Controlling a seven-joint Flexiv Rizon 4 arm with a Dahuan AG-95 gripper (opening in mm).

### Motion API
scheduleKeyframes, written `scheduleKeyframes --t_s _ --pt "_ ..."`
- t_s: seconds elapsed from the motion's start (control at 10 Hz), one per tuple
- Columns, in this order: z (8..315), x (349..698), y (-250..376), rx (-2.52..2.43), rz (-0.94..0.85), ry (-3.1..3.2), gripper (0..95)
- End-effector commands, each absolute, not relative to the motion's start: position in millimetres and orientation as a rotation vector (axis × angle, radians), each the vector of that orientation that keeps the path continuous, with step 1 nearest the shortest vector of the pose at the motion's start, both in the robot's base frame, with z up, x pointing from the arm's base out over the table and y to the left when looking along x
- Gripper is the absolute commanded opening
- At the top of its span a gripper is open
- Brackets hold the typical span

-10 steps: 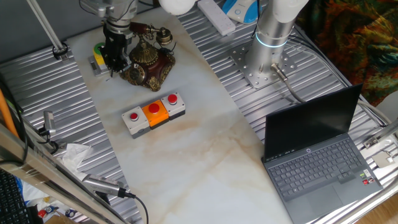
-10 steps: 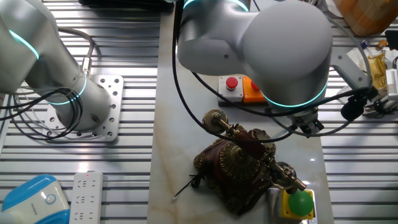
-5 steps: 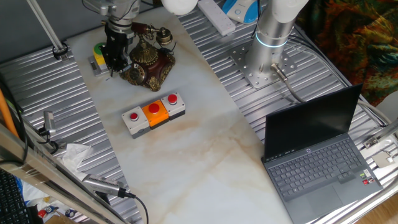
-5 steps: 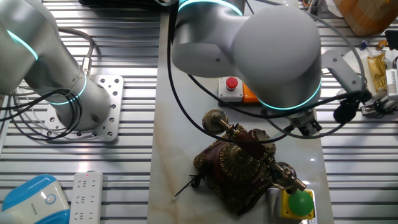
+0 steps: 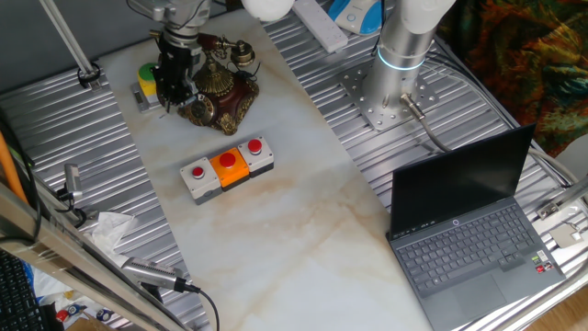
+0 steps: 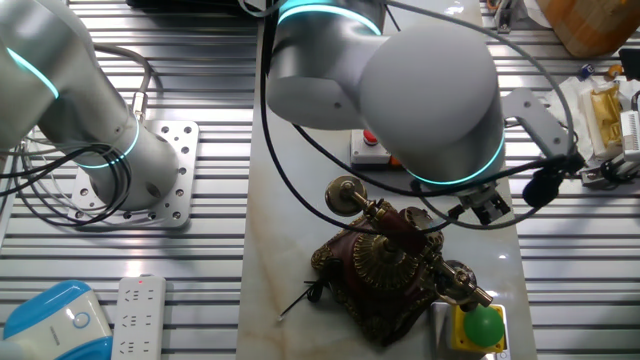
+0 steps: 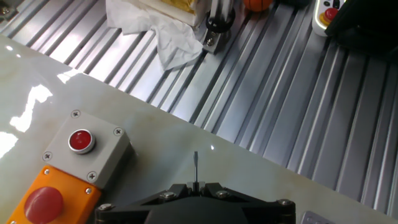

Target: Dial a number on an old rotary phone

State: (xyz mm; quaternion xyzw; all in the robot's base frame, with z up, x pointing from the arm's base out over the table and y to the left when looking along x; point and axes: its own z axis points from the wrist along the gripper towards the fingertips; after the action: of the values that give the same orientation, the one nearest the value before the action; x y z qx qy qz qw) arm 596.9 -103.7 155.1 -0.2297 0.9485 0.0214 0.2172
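Beside the ornate dark brown, brass-trimmed rotary phone (image 5: 219,92) on the pale marble surface (image 5: 276,211), my jaws hover (closed on a thin pin (image 7: 195,167))

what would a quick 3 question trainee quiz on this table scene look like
1. True or false: the gripper is beside the old rotary phone.
2. Which button on the grey button box is orange: A left, B middle, C right (laptop-side view)?
3. Fill in: the open laptop sits on the ribbed metal surface, while the phone stands on the ____ slab.

Key: 1 true. 2 B. 3 marble.
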Motion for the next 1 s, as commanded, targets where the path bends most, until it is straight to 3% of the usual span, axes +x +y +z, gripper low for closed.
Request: scheduleKeyframes --t_s 0.1,1.0 --pt "154.0 595.7 -104.9 -0.632 0.057 2.626 0.0" --pt "146.8 586.1 -105.0 -0.617 0.053 2.629 0.0"
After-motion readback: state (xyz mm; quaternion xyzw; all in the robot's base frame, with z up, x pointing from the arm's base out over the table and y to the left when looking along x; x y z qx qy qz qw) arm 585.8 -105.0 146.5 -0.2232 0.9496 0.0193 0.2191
